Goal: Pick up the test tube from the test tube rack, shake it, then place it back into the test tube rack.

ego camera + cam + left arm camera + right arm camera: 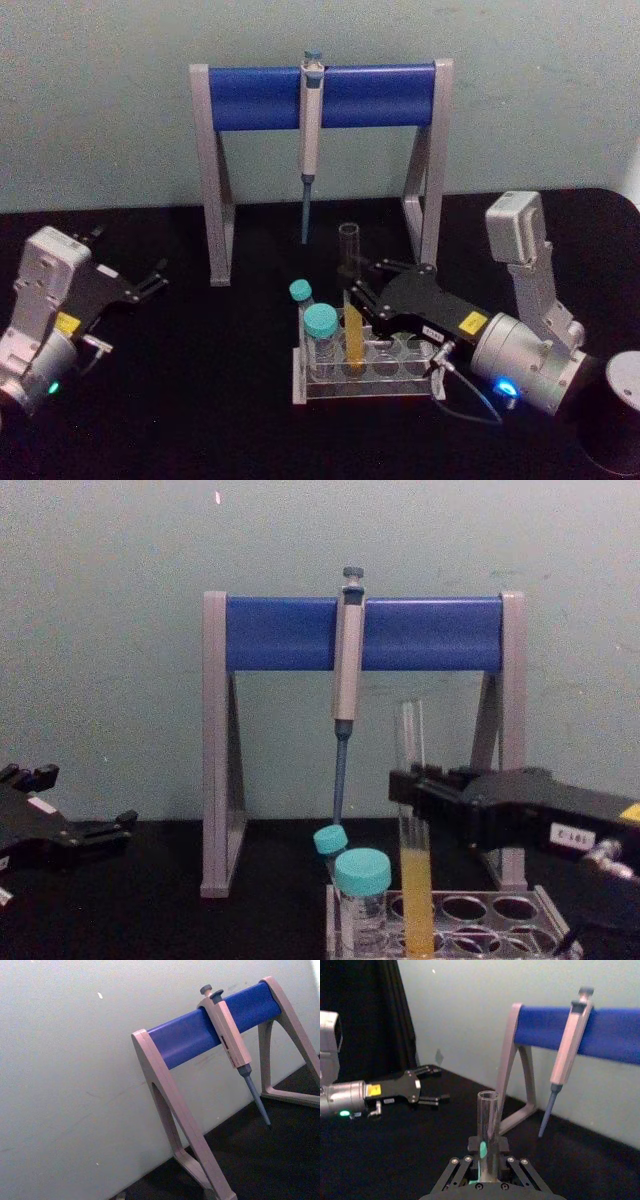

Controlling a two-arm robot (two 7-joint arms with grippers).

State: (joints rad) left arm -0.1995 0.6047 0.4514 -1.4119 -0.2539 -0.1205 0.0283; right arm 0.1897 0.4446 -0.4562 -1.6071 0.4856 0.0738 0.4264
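The test tube (354, 335) is held upright, its lower end still in the clear test tube rack (400, 388) at the table's front centre, with yellow-orange liquid in its lower part. My right gripper (362, 290) reaches in from the right at the tube's mid-height, its fingers closed against the glass on both sides. The chest view shows the test tube (415, 890) being lifted, its lower end still in a hole of the rack (500, 912), with the right gripper (408, 785) around it. In the right wrist view the tube's open mouth (488, 1110) rises between the fingers. My left gripper (152, 280) rests open at the far left, holding nothing.
Two teal-capped vials (322, 328) stand in the rack just left of the tube. Behind it is the grey-and-blue stand (250, 95) with a pipette (311, 130) hanging from its bar. A dark cylinder (618, 405) sits at the front right.
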